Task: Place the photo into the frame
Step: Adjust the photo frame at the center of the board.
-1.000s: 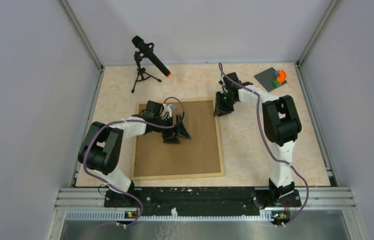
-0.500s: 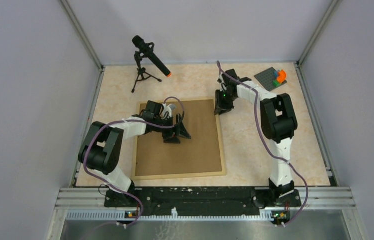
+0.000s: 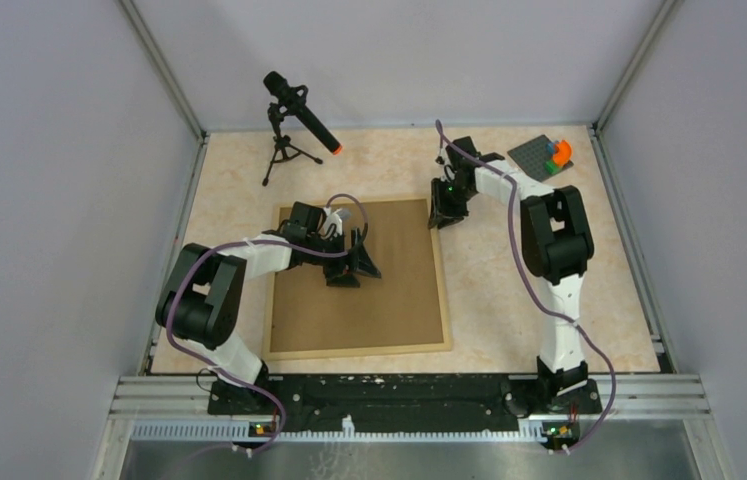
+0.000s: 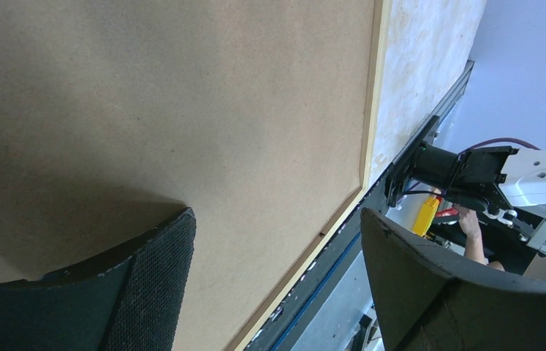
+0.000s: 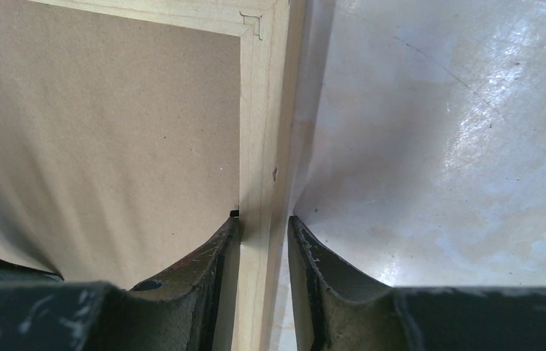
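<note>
Jaws of the right gripper (image 5: 259, 228) pinch the thin rail of the frame (image 5: 264, 110), probably a stiff, light handhold, while the left gripper (image 4: 273, 219) hangs wide apart over the backing board (image 4: 182, 95).

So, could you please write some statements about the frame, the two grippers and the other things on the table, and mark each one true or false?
1. The right gripper has its jaws closed on a wooden strip of the frame. True.
2. The left gripper holds the brown backing board. False: its jaws stand wide open over the board and grip nothing.
3. The photo lies on top of the backing board. False: no photo shows in any view.
4. A microphone on a tripod stands at the far left of the table. True.
5. The grey baseplate with coloured bricks lies inside the frame. False: the baseplate lies at the table's far right corner, apart from the frame.
</note>
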Controlling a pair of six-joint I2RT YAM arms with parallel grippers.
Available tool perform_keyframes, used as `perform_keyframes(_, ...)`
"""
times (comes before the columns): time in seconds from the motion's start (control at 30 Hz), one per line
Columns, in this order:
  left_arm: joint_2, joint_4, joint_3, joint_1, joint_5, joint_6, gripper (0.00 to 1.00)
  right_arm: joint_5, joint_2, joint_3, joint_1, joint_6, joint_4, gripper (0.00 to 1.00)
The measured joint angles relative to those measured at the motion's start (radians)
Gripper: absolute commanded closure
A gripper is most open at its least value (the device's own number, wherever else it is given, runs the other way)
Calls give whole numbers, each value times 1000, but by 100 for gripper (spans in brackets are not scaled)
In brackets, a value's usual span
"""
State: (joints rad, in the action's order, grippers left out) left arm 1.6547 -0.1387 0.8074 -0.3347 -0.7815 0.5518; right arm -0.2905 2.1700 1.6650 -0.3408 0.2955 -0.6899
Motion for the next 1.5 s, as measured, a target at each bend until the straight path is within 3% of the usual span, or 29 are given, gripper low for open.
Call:
perform_keyframes(0.43, 0, 1, 0, 0, 0, 0, 13, -8, 11, 14, 15, -4, -13, 71)
perform_keyframes(0.9, 5, 13, -3, 5, -6, 0, 14, 40, 171, 301, -1, -76, -223, 71)
perform_keyframes(1.07, 6, 14, -4, 5, -8, 0, 14, 165, 205, 381, -50, -76, -294, 71)
perform_keyframes(1.27, 6, 13, -5, 6, -7, -1, 14, 468, 367, 687, -174, -120, -534, 67)
perform_keyframes(1.4, 2, -8, 0, 6, 2, -9, 12, 610, 415, 788, -228, -159, -605, 57)
perform_keyframes(1.5, -19, -57, 15, 6, 27, -34, 10, 592, 377, 739, -217, -165, -578, 48)
